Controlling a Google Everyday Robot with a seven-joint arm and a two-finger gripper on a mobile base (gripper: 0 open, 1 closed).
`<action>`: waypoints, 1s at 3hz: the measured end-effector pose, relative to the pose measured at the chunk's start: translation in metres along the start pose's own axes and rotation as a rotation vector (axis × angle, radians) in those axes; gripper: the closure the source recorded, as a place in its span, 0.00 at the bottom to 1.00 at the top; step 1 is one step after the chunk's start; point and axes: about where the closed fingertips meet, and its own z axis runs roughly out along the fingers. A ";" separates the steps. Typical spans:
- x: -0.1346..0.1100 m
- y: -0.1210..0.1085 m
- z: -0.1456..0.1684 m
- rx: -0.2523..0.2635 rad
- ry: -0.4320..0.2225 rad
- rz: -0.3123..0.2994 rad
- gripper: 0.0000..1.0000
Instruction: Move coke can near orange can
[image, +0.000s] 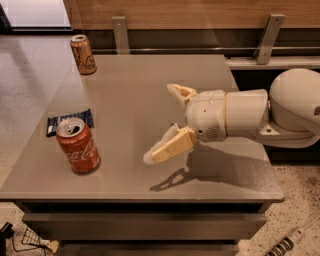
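Coke can: red, white script, silver top.
Orange can: brownish-orange, dark outlined emblem, silver top.
Packet: dark blue.
Counter: grey-brown, plain.
Claw: cream-tan fingers, over counter's right half.
Arm: white.

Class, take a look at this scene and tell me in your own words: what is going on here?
A robot arm reaches in from the right over a grey table. Its gripper hangs open and empty above the middle of the table, pointing left. The coke can stands upright near the front left edge, untouched, with a dark blue packet lying just behind it. The orange can stands at the far left corner, well apart from the coke can.
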 end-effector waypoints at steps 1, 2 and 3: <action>0.000 0.011 0.026 -0.037 -0.051 0.010 0.00; -0.004 0.026 0.053 -0.070 -0.085 0.019 0.00; -0.012 0.041 0.083 -0.102 -0.119 0.020 0.00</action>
